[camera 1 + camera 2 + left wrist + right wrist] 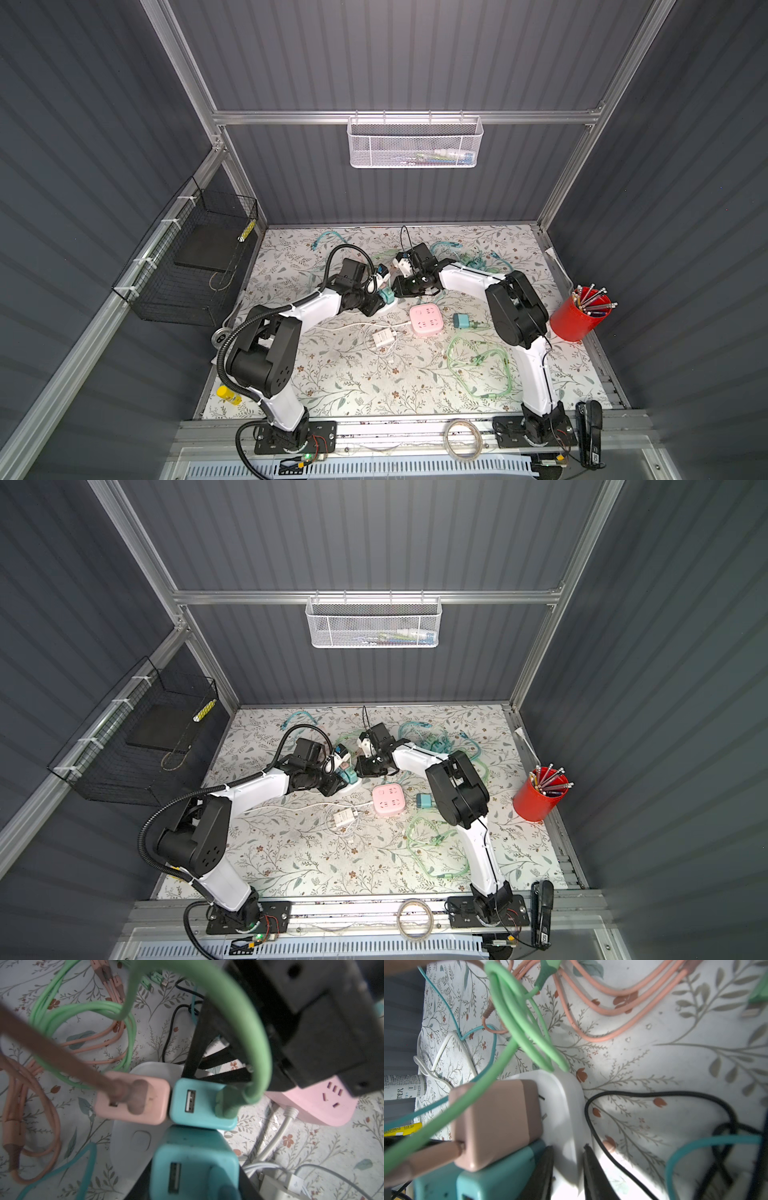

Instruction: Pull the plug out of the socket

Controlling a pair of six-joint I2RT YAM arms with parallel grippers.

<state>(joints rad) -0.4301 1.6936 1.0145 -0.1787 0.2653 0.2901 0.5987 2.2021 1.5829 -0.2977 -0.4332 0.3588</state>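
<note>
A white socket (133, 1140) lies mid-table with a pink plug (133, 1097) and one teal plug in it; a nearer teal plug is pulled up off it. My left gripper (193, 1184) is shut on the nearer teal plug (193, 1165), whose sides sit between the black fingers. The second teal plug (199, 1103) carries a green cable (239, 1022). My right gripper (568, 1167) is shut on the white socket's (566, 1118) edge, one finger on each side, beside the second teal plug. In both top views the two grippers (380, 301) (401, 286) meet over the socket (353, 785).
A pink cube socket (425, 318), a white charger (384, 337) and a loose teal adapter (461, 321) lie just in front. Green cables (478, 365) sprawl to the right. A red pen cup (580, 318) stands at the right edge, a black wire basket (195, 266) hangs left.
</note>
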